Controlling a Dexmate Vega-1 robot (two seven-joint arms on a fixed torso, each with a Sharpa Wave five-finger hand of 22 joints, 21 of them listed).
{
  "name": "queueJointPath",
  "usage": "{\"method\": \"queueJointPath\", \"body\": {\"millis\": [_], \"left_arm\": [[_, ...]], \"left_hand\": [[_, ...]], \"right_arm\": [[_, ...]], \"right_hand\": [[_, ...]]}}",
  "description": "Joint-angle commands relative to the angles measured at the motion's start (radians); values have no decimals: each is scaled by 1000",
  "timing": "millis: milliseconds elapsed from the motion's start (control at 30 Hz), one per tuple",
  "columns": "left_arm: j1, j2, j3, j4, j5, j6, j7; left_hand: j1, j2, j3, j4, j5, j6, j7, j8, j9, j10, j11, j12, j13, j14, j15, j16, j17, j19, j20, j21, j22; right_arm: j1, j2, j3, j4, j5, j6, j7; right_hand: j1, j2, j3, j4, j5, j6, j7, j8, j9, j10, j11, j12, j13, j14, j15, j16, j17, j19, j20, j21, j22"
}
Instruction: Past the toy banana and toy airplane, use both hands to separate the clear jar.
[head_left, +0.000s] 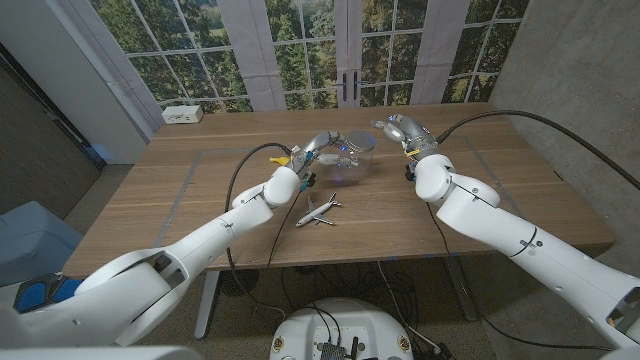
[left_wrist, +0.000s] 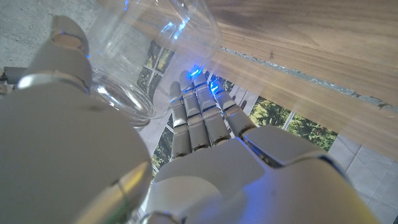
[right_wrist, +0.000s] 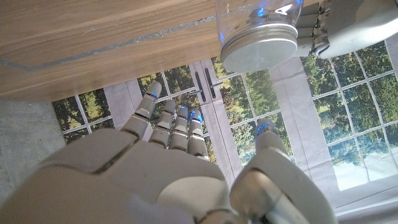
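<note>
- Clear plastic jar (head_left: 352, 158) with a silver metal lid (right_wrist: 259, 45) stands on the wooden table (head_left: 200, 190), past the small white toy airplane (head_left: 318, 211) that lies nearer the robot.
- A yellow toy banana (head_left: 283, 157) shows just beside the left hand, partly hidden behind it.
- The left hand (head_left: 322, 148) is at the jar's left side; in the left wrist view the transparent wall (left_wrist: 155, 56) sits between the thumb and the straight fingers (left_wrist: 199, 118), which look close to it, but I cannot tell whether they actually clamp it.
- The right hand (head_left: 403, 130) hovers near the jar's right side, apart from it, fingers spread and holding nothing.
- In the right wrist view the right hand's fingers (right_wrist: 168, 124) reach up, with the lidded jar well beyond them.
- A white power strip (head_left: 183, 114) lies at the table's far left corner, by the windows.
</note>
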Motion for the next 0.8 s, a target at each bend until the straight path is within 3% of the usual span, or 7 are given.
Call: {"method": "queueJointPath", "body": {"millis": [33, 800], "left_arm": [[-12, 6, 8, 3, 32, -1, 12], [-14, 18, 13, -20, 83, 14, 46]], "left_hand": [[322, 323, -4, 0, 6, 297, -216, 261, 3, 356, -252, 3, 187, 7, -182, 0, 6, 1, -6, -2, 5], [327, 322, -12, 1, 13, 305, -215, 247, 1, 363, -251, -2, 192, 10, -182, -3, 8, 1, -7, -3, 5]], "right_arm": [[78, 12, -75, 10, -65, -69, 67], [269, 17, -276, -2, -160, -281, 238]], "right_hand": [[-8, -3, -7, 1, -3, -6, -1, 5, 3, 10, 4, 7, 3, 15, 1, 3, 4, 5, 4, -4, 5], [-9, -7, -15, -1, -5, -33, -15, 2, 4, 10, 9, 12, 9, 37, -1, 13, 11, 15, 4, -11, 5]]}}
